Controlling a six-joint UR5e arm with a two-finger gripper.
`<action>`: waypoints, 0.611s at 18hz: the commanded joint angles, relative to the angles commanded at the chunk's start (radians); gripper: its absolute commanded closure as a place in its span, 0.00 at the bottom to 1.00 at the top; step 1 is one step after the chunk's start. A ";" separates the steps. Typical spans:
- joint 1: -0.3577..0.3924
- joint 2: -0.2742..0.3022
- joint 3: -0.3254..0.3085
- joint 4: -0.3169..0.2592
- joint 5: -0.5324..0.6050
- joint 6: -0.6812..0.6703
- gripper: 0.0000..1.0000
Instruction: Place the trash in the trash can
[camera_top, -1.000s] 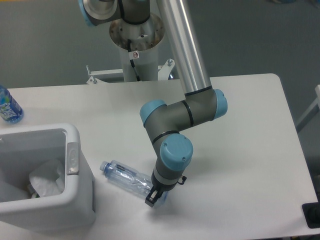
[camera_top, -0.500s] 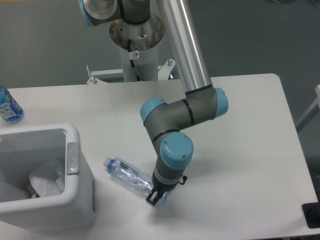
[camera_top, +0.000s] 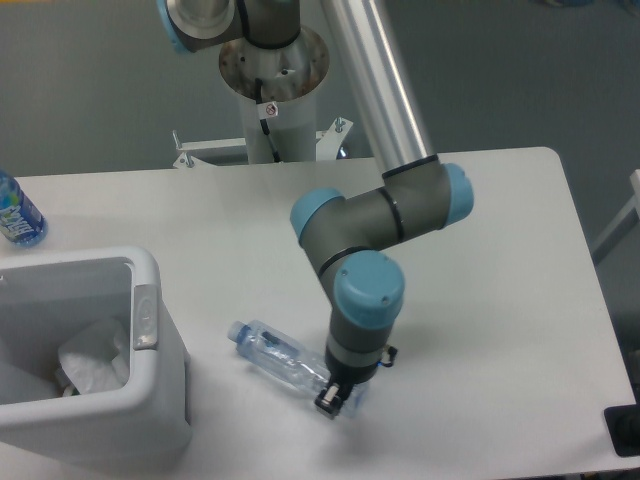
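Down near the table's front edge, the gripper is clamped on the base end of the crushed bottle, which lies on its side with the cap pointing toward the bin. Paper packet sits inside the bin. Upright bottle at far left.

Base: white column with a ribbed round collar at the top of the view, behind the surface.
Upper arm: long silver tube slanting down and to the right from the top edge.
Elbow and wrist: grey joints with light-blue caps — folded back on themselves, the last link pointing down.
Pincer: low, just above the surface — its dark fingers closed on the crushed bottle at its base end.
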 joint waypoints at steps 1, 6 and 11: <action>0.005 0.012 0.011 0.002 0.000 0.028 0.40; 0.064 0.084 0.068 0.049 -0.002 0.140 0.40; 0.091 0.173 0.081 0.188 -0.084 0.192 0.40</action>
